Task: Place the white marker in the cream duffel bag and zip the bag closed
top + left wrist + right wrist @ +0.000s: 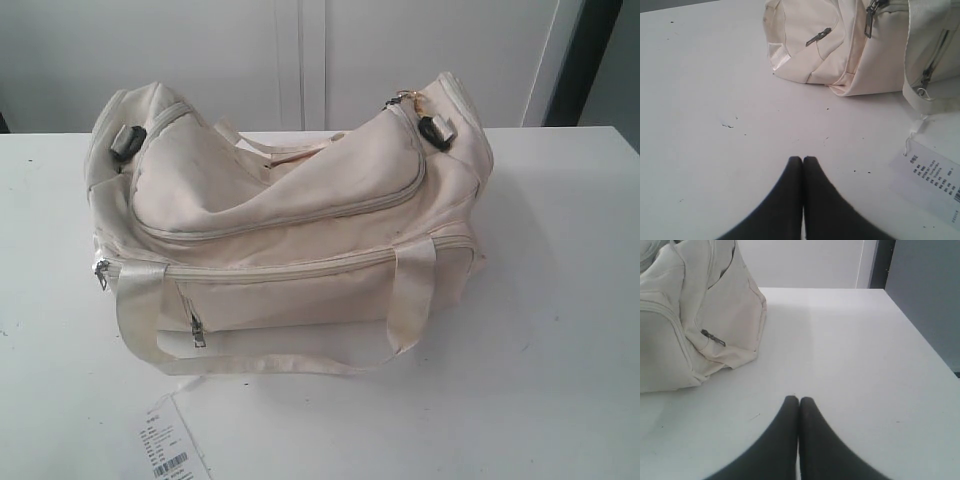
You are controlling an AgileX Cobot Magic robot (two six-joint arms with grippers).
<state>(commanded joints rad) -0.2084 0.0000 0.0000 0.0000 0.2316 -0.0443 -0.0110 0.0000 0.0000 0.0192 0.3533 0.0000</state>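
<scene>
The cream duffel bag [290,225] lies on the white table, its top zip drawn across and its front handle [270,365] drooping onto the table. The same bag fills the far part of the left wrist view [840,45] and one side of the right wrist view [695,315]. The white marker shows in no view. My left gripper [803,159] is shut over bare table, well short of the bag. My right gripper [799,399] is shut too, with nothing between its fingers, beside the bag's end. Neither gripper appears in the exterior view.
A white paper barcode tag [170,445] on a string lies near the table's front edge, also in the left wrist view as the tag [935,182]. The white table [560,330] ends at a dark gap on the right [925,300]. A white wall stands behind.
</scene>
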